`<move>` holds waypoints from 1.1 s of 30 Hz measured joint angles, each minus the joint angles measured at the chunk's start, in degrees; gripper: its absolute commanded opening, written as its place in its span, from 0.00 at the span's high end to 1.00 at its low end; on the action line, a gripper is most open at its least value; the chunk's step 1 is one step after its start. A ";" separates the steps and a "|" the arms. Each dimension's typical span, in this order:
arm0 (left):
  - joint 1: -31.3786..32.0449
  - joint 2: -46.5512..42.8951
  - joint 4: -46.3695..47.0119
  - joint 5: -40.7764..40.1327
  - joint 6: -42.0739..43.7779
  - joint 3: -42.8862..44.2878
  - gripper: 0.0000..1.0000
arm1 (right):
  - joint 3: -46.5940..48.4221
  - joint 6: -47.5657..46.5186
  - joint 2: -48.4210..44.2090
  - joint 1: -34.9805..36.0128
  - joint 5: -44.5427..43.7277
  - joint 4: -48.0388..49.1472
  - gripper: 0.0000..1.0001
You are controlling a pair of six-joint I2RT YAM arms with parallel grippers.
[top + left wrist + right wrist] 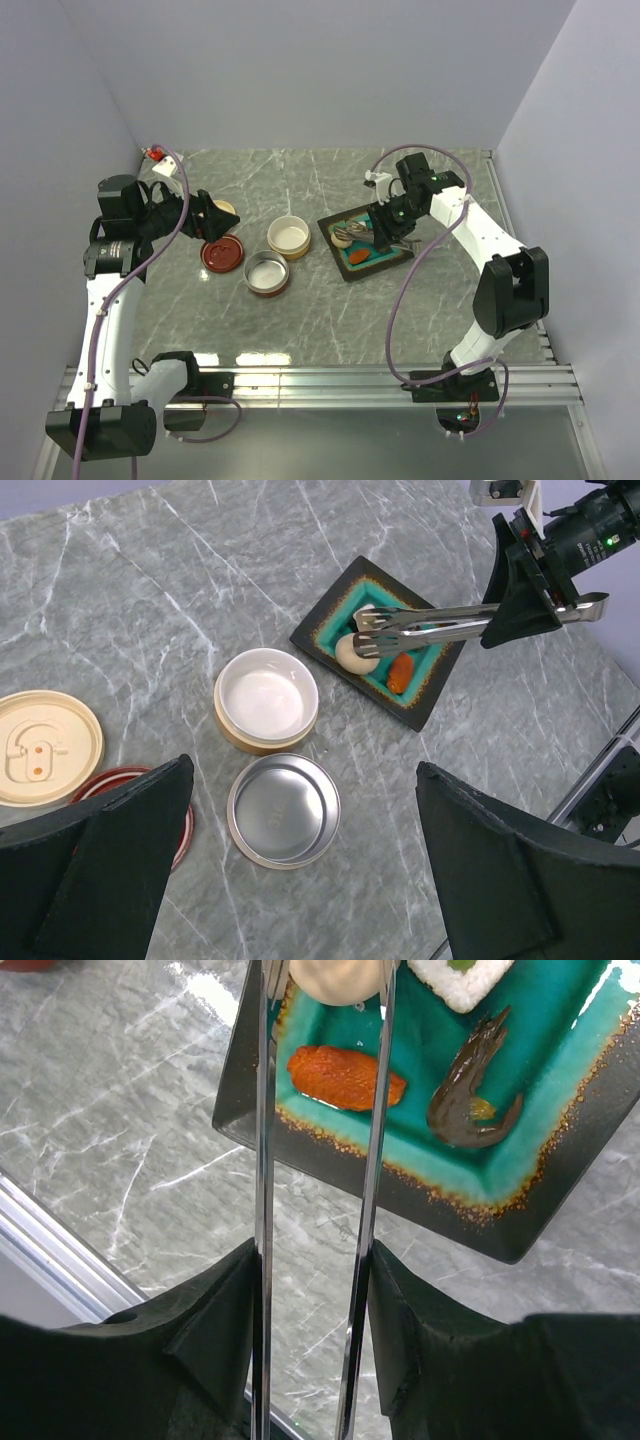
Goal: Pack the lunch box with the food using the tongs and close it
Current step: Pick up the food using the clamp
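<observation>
My right gripper (pixel 312 1270) holds the tongs (pixel 262 1140) part open, one thin arm against each finger. The tongs (pixel 440 628) reach over the teal tray (pixel 560 1040), and their tips stand on either side of the pale round piece (pixel 352 655). Also on the tray lie an orange-red oblong (pixel 345 1077), a white cube (pixel 460 980) and a dark brown lump (pixel 470 1110). The lunch box stands in parts: a tan bowl with white inside (pixel 266 698) and a steel bowl (pixel 284 810). My left gripper (pixel 303 775) hangs open above them, holding nothing.
A cream lid (pixel 45 748) and a red lid (pixel 120 780) lie on the marble table left of the bowls. The tray (pixel 352 272) sits right of centre under the right gripper (pixel 385 225). White walls close in three sides, and a metal rail runs along the near edge.
</observation>
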State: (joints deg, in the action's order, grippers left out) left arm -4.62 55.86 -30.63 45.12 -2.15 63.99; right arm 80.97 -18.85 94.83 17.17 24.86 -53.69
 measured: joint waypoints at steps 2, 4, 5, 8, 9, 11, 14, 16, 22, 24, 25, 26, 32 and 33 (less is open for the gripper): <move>0.00 0.00 0.00 0.00 0.04 0.00 0.01 | -0.02 0.07 0.26 0.00 0.02 0.17 0.45; 0.00 0.00 0.00 -0.02 0.04 0.00 0.01 | -0.02 0.22 0.31 0.00 0.04 0.17 0.43; 0.00 0.00 0.02 -0.02 0.04 0.00 0.01 | -0.02 0.22 0.31 0.02 0.04 0.20 0.43; 0.00 -0.02 0.00 -0.04 0.04 0.00 0.01 | -0.02 0.42 0.35 0.09 0.11 0.20 0.42; 0.00 -0.04 0.02 -0.04 0.04 0.00 0.01 | -0.02 0.46 0.35 0.11 0.15 0.20 0.42; 0.00 -0.13 0.00 -0.07 0.04 0.00 0.01 | -0.02 0.46 0.35 0.13 0.26 0.20 0.42; 0.00 -0.35 0.04 -0.15 0.04 0.00 0.01 | -0.02 0.46 0.35 0.13 0.26 0.20 0.41; 0.00 -0.48 0.02 -0.20 0.04 0.00 0.01 | -0.02 0.50 0.35 0.13 0.26 0.28 0.42; 0.00 -0.57 0.02 -0.37 0.24 0.00 0.01 | 0.00 0.83 0.35 0.13 0.28 0.48 0.42; 0.00 -0.57 0.02 -0.37 0.24 0.00 0.01 | 0.11 0.96 0.35 0.13 0.31 0.46 0.43; 0.00 -0.59 0.04 -0.37 0.24 0.00 0.01 | 0.17 1.03 0.35 0.13 0.33 0.50 0.43; 0.00 -0.59 0.04 -0.37 0.24 0.00 0.01 | 0.33 1.07 0.35 0.13 0.31 0.46 0.43; 0.00 -0.59 0.04 -0.37 0.26 0.00 0.01 | 1.64 1.07 0.35 0.13 0.31 0.31 0.43; 0.00 -0.59 0.04 -0.37 0.26 0.00 0.01 | 2.10 1.05 0.35 0.13 0.28 0.17 0.43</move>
State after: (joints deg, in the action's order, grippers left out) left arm -4.62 55.27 -30.59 44.75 -1.89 63.99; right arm 83.07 -17.80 95.18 17.30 25.15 -53.52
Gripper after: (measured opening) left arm 0.994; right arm 0.571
